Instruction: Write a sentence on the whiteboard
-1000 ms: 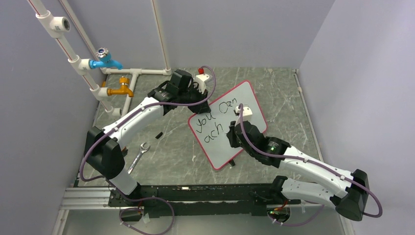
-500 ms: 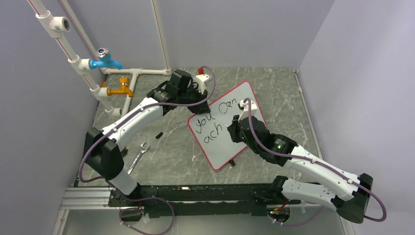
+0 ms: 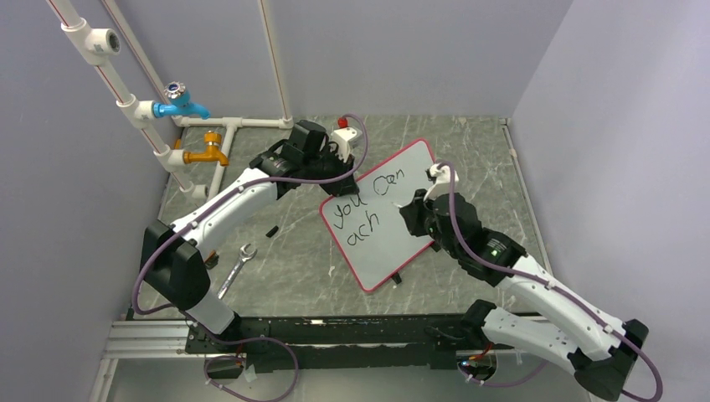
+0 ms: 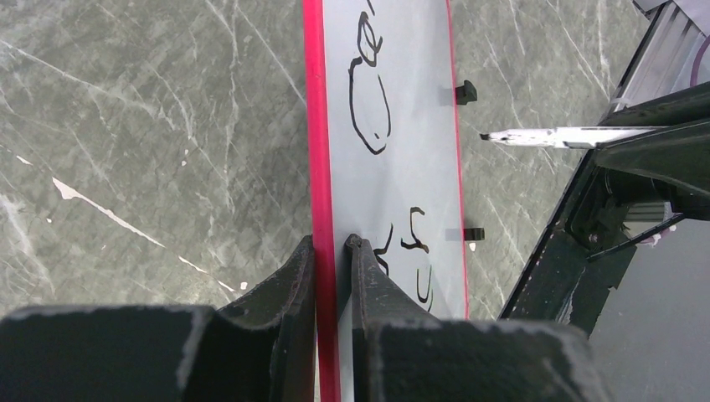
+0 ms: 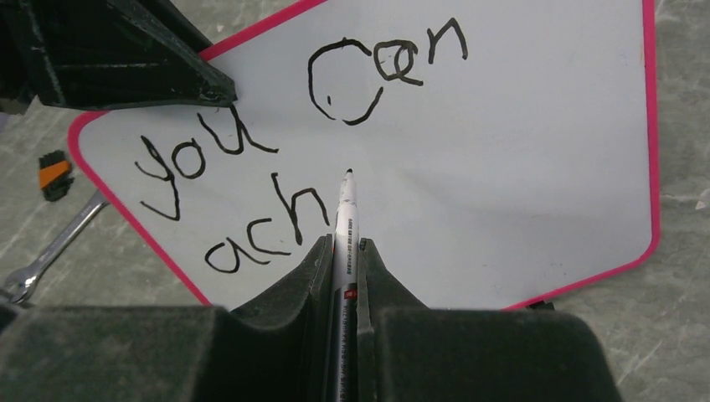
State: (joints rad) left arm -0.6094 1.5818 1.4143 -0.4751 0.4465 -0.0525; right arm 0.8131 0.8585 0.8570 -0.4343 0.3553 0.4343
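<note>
The whiteboard [image 3: 383, 254] lies at the middle of the table, turned so one corner points at the arms. It reads "you can" on its top line and "ach" below. The left gripper [image 4: 331, 244] is pressed together on the red rim at the corner beside "you". From the left wrist, the board looks raised at that corner, though how steeply I cannot tell. The right gripper [image 5: 343, 244] pinches a marker [image 5: 346, 201]. The tip points at the bare face just right of the "h", and from the left wrist it hangs apart from the board.

The step in hand looks like going on with the second line. The tip should come down just beside the "h" with light pressure, because a held board can swing under a hard push. The letters should stay below "can". The bare white face runs on to the far rim, so there is room.

Nothing lies on that stretch. Two black feet [image 4: 465, 90] jut from the board's far rim. A wrench [image 3: 237, 268] and a small black piece [image 3: 272, 230] lie on the table to the board's left. The blue tap [image 3: 180, 102] and yellow tap [image 3: 208, 153] sit well beyond the held corner.
</note>
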